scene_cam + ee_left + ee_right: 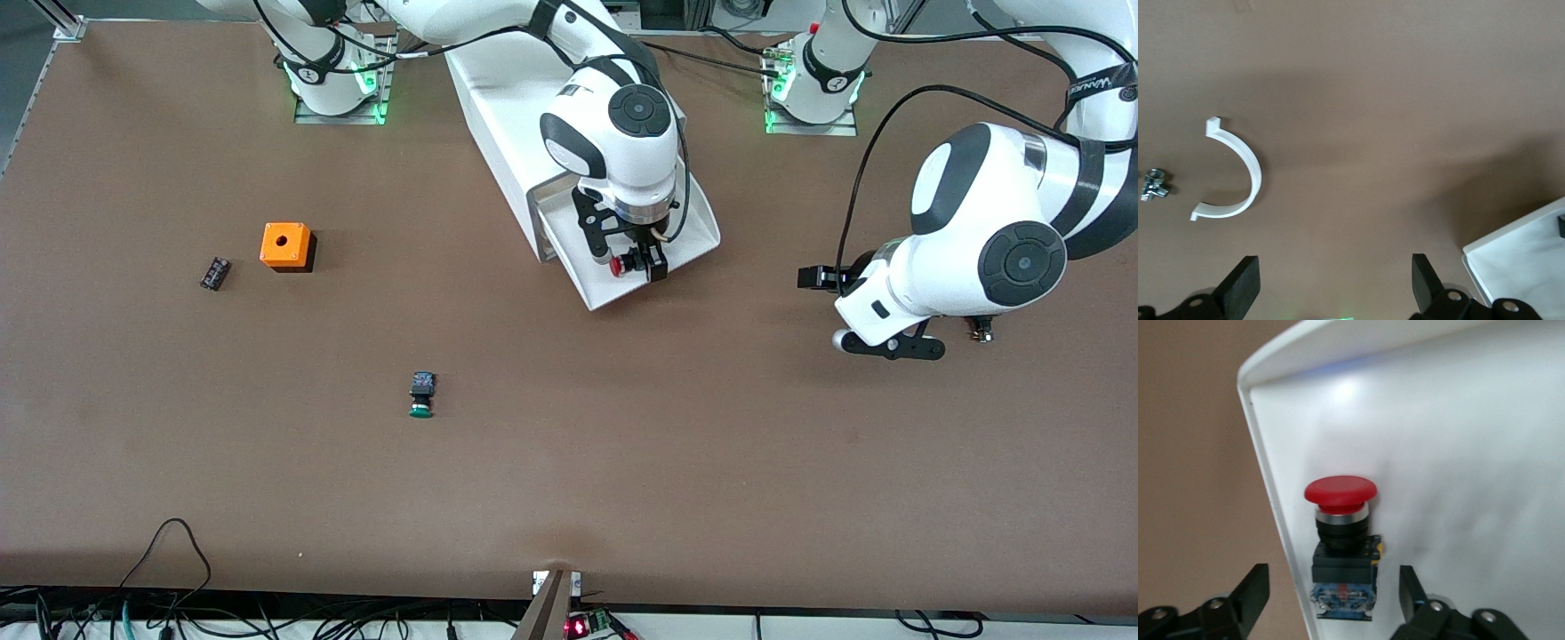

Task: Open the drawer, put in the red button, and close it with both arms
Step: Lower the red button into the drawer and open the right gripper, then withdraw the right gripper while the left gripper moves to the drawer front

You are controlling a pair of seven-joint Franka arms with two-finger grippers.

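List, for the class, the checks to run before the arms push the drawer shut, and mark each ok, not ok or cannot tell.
1. Red button lies in the drawer: ok.
2. Right claw open, off the button: ok.
3. Right claw out of the drawer: not ok, it hangs over it.
4. Left claw open: ok.
5. Left claw at the drawer front: not ok, it is over bare table.

Robot lab: bolted arms (613, 133), cables (169, 569)

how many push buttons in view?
2. The red button lies in the open drawer, under the right tool, which is open. The green button lies on the table, nearer the front camera.
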